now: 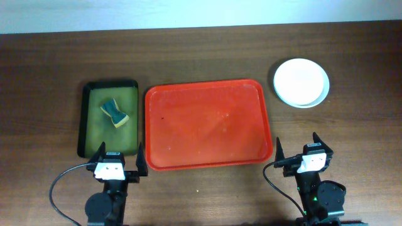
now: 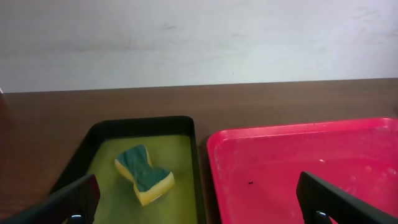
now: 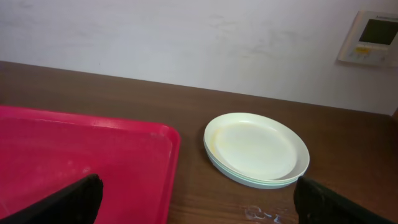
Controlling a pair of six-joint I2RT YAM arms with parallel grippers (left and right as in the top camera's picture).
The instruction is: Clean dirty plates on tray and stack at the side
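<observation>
The plates sit in one stack on the table right of the red tray, white plate on top. In the right wrist view the stack shows a faint yellow tinge at its left rim. The red tray holds no plates and has faint wet marks; it also shows in the left wrist view. My left gripper is open and empty at the front, near the tray's front left corner. My right gripper is open and empty at the front, right of the tray.
A dark green-black tray stands left of the red tray and holds a yellow and green sponge, also seen in the left wrist view. A small wet patch lies on the wood before the plates.
</observation>
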